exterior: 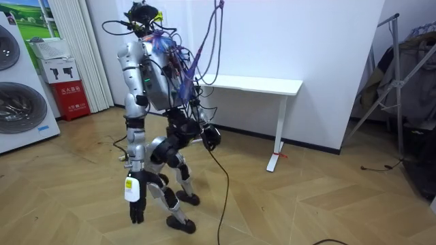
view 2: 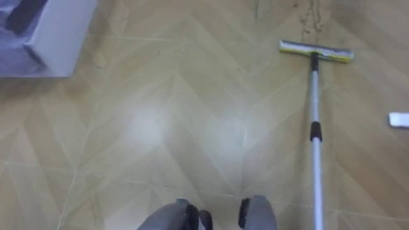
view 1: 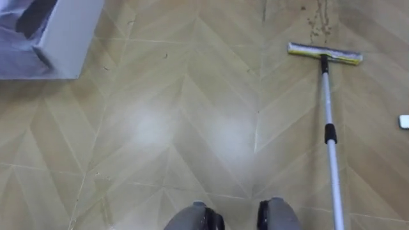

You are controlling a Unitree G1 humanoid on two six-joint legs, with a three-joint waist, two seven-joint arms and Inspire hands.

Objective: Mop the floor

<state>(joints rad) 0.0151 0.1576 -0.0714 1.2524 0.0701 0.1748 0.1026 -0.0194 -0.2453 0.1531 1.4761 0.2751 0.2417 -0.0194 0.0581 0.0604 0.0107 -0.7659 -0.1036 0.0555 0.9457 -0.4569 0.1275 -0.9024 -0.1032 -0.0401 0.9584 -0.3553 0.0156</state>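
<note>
the mop (view 1: 328, 121) lies on the wooden floor (view 1: 160, 128) in the right part of the left eye view. its flat mop head (view 1: 324, 54) sits in the upper right of the frame, and its pale pole runs from there down to the lower right edge, past a dark collar about midway. just above the head, a scatter of brown crumbs (view 1: 319, 22) marks the boards. a small white object (view 1: 404, 121) lies at the right edge, well apart from the pole, and a white box-like unit (view 1: 64, 38) fills the upper left corner. in the room view the robot stands with bent knees in the left half of the frame, between the washing machines (exterior: 17, 102) at the left edge and a white table (exterior: 259, 84) against the wall at centre. its left hand (exterior: 137, 206) hangs low beside the near leg, fingers pointing straight down and relaxed, holding nothing and touching nothing. the right hand (exterior: 212, 137) shows as a dark shape at hip height toward the room view's right; i cannot tell how its fingers stand or whether they touch the pole.
</note>
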